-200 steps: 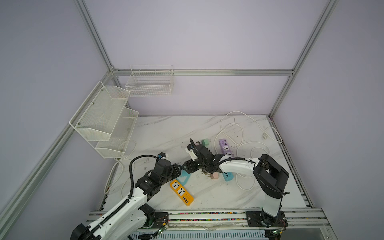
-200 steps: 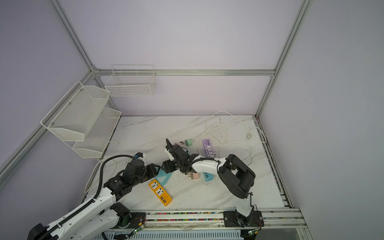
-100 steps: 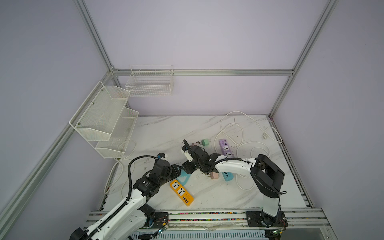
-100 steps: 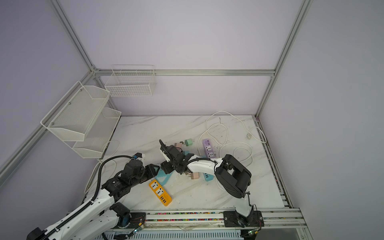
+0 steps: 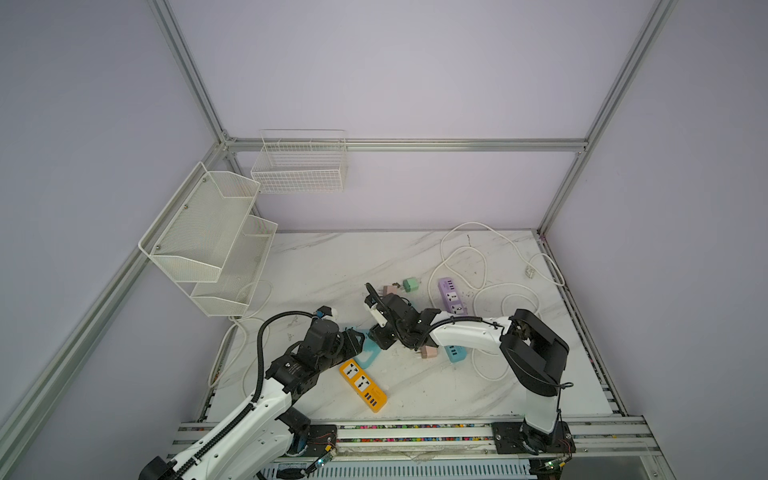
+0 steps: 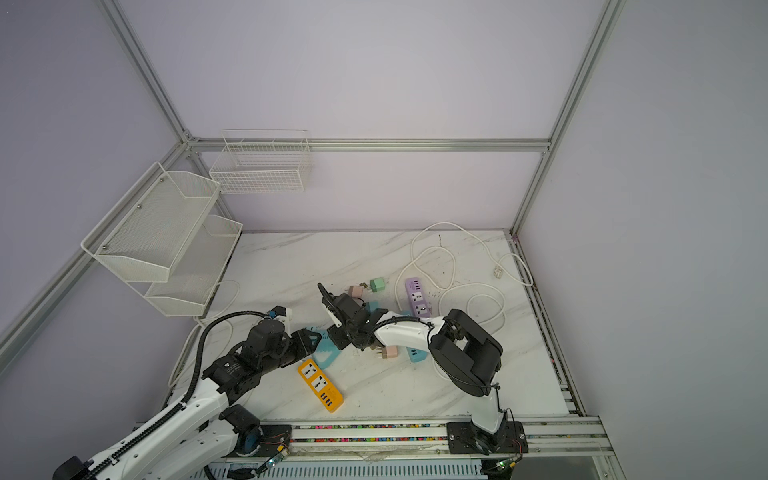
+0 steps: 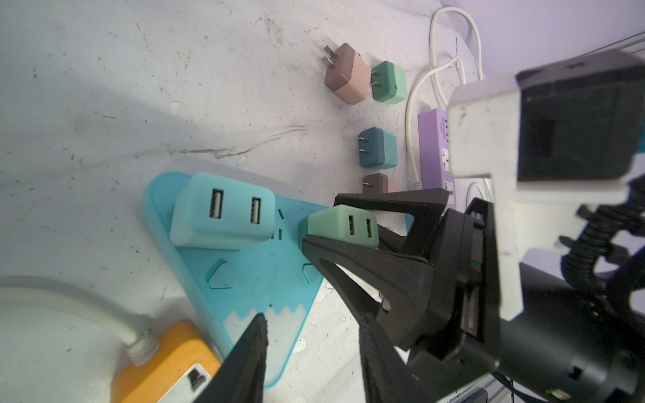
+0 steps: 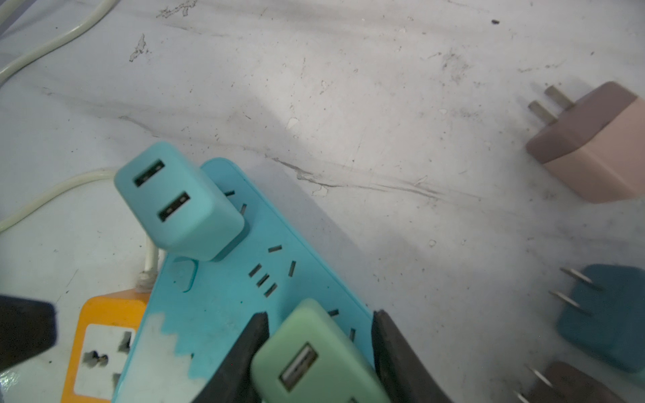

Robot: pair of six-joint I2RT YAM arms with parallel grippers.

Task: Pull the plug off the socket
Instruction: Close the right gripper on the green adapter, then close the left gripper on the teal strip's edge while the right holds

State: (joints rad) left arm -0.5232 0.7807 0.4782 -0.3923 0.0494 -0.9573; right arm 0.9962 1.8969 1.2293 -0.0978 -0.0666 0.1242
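Observation:
A blue power strip, the socket [image 7: 258, 275] [image 8: 227, 296], lies flat near the table's front left, partly visible in both top views [image 5: 368, 358] [image 6: 328, 354]. A light-blue plug [image 7: 223, 216] [image 8: 178, 202] and a green plug [image 7: 340, 226] [image 8: 314, 352] stand in it. My right gripper [image 8: 319, 314] [image 5: 380, 338] is shut on the green plug, one finger on each side. My left gripper [image 7: 310, 314] [image 5: 357, 338] is open at the strip's whitish end, with one fingertip [image 7: 256, 324] over that end and the other over bare table.
A yellow power strip [image 5: 363, 386] [image 8: 104, 314] touches the blue strip's near end. Loose pink [image 7: 347, 75], green [image 7: 389, 87] and dark teal [image 7: 378, 148] plugs lie beyond. A purple strip [image 5: 453, 295] and white cables [image 5: 490, 286] fill the right. Wire baskets [image 5: 212, 241] hang on the left.
My right gripper has moved left and down over the blue strip, and its fingers have closed in on the green plug. The left arm has stayed still.

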